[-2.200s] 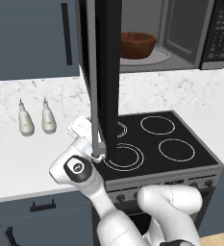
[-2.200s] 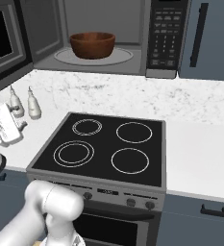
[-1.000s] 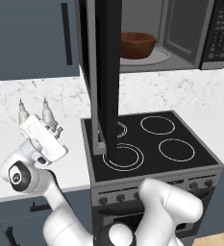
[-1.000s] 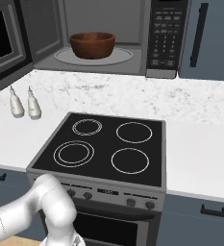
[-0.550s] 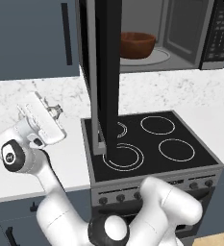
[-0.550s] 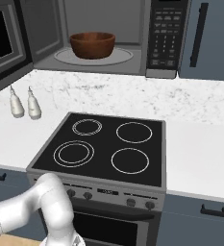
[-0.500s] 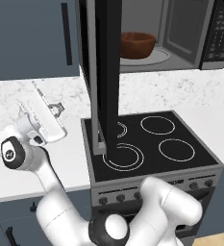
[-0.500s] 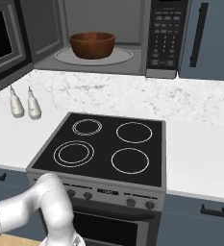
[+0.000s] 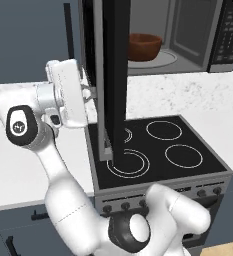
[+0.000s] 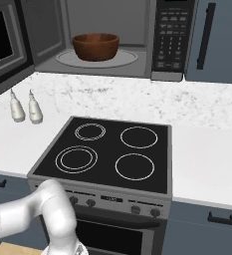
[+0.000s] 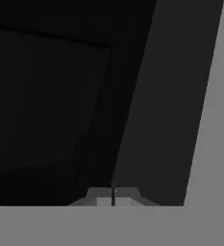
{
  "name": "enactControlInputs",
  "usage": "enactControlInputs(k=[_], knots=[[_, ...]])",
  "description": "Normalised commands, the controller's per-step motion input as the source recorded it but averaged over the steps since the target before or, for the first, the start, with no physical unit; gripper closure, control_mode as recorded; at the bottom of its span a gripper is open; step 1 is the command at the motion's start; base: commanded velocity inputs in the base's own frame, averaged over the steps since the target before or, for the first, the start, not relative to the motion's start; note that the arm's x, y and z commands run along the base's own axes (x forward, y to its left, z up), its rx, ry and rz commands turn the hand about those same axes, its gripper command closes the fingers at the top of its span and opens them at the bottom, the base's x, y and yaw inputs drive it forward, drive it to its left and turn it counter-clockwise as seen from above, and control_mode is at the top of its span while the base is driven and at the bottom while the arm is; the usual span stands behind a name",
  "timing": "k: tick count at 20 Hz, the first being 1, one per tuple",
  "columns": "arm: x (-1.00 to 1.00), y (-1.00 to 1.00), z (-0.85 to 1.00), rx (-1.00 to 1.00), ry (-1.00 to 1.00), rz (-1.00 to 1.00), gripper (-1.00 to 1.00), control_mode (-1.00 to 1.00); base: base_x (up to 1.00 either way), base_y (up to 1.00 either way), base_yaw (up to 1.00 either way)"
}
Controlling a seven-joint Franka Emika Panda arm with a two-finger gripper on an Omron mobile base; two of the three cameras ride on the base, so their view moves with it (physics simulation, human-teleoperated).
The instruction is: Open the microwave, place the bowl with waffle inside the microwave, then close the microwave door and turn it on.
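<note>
The microwave (image 10: 107,30) stands open, its button panel (image 10: 168,37) at the right. The reddish-brown bowl (image 10: 95,46) sits on the round turntable (image 10: 130,59) inside; the same bowl (image 9: 144,46) shows past the door. The waffle is hidden inside the bowl. The microwave door (image 9: 115,75) swings out toward me, edge-on over the stove. My gripper (image 9: 90,92) is on the door's outer left side, fingertips at or touching its face. In the hand view the gripper (image 11: 113,194) is shut with nothing in it, close against the dark door (image 11: 60,96).
A black four-burner stove (image 10: 112,152) lies below the microwave. Two small shakers (image 10: 25,107) stand on the white marble counter (image 10: 207,134) left of the stove. A blue-grey cabinet door with a dark handle (image 10: 205,36) is right of the microwave.
The arm has swung up from low at the left counter, and the hand has risen and moved right to the outer face of the open door. The door has shifted slightly right; the bowl has not moved.
</note>
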Motion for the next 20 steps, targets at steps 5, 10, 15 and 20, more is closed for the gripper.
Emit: enactControlInputs(k=[5, 10, 15, 20], knots=[[-0.64, -1.00, 0.48, 0.31, -0.21, 0.00, 1.00, -1.00, 0.00, 0.00, 0.00], [-0.24, -1.00, 0.09, 0.28, -0.05, 0.00, 1.00, -1.00, 0.00, 0.00, 0.00], [0.29, -1.00, -0.10, 0.10, 0.01, 0.01, 1.00, -1.00, 0.00, 0.00, 0.00], [0.78, -0.85, -0.17, 0.01, 0.01, 0.08, 1.00, -1.00, 0.00, 0.00, 0.00]])
